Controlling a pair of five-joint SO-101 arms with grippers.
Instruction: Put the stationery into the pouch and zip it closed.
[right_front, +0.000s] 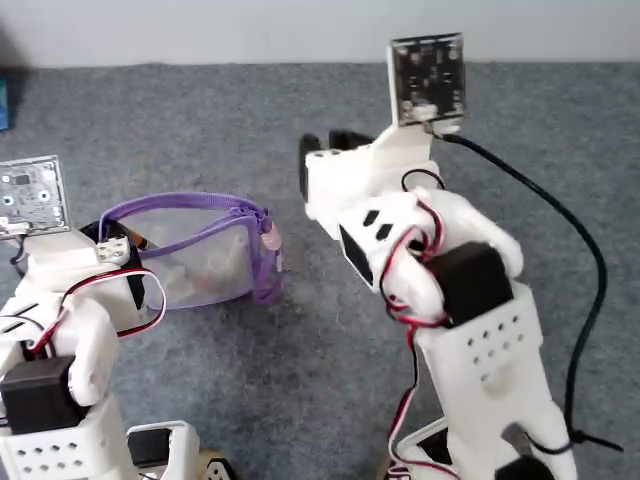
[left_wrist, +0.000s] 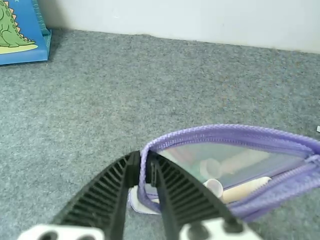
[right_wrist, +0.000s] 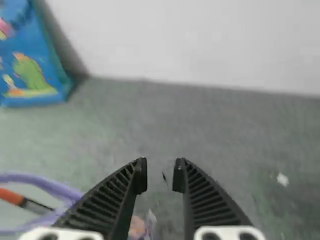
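A clear pouch (right_front: 200, 262) with a purple zip rim lies on the grey carpet, its mouth gaping. Inside the pouch (left_wrist: 235, 165) lie pale stationery pieces (left_wrist: 240, 189). My left gripper (left_wrist: 145, 161) is shut on the purple rim at the pouch's end; in the high view the left gripper (right_front: 112, 240) sits at the pouch's left end. A pink zip pull (right_front: 270, 234) hangs at the opposite end. My right gripper (right_wrist: 160, 175) hovers just beyond that end, open by a narrow gap, holding nothing. An orange pen lies within the purple rim (right_wrist: 35, 182). From above, the right gripper (right_front: 318, 152) lies to the pouch's right.
A blue box with a green dinosaur picture (left_wrist: 20, 30) stands by the white wall at the far left, and the same blue box (right_wrist: 27, 65) appears beyond the right gripper. A black cable (right_front: 570, 250) trails along the right arm. Carpet (right_front: 200, 130) stretches behind the pouch.
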